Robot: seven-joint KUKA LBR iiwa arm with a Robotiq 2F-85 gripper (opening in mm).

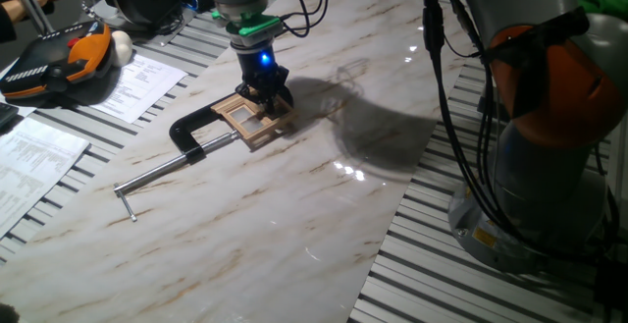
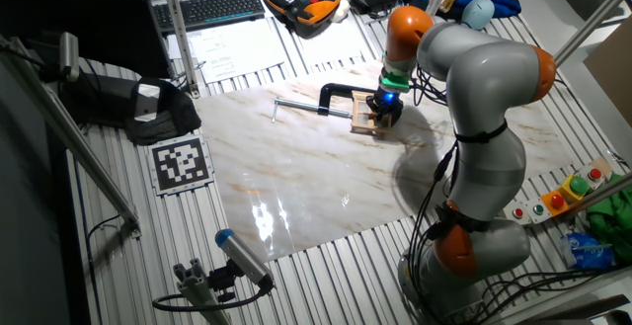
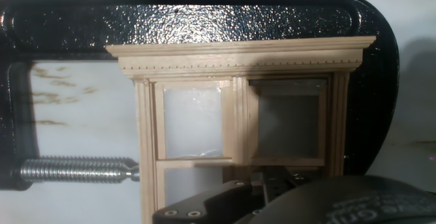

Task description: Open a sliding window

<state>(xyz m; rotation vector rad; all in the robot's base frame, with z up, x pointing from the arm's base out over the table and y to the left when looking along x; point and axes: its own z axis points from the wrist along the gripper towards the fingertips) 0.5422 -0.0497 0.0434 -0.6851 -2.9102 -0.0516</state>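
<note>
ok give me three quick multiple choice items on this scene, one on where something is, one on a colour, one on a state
1. Where does the sliding window lie?
A. inside the C-clamp
B. on the keyboard
C. off the table

2. What colour is the clamp's frame?
A. red
B. black
C. white

3. Where is the end effector?
A. raised high above the table
B. down at the window
C. at the clamp's rod tip

Answers:
1 A, the hand view shows the clamp around the window.
2 B, its frame is glossy black.
3 B, it sits low over the wooden frame.
</note>
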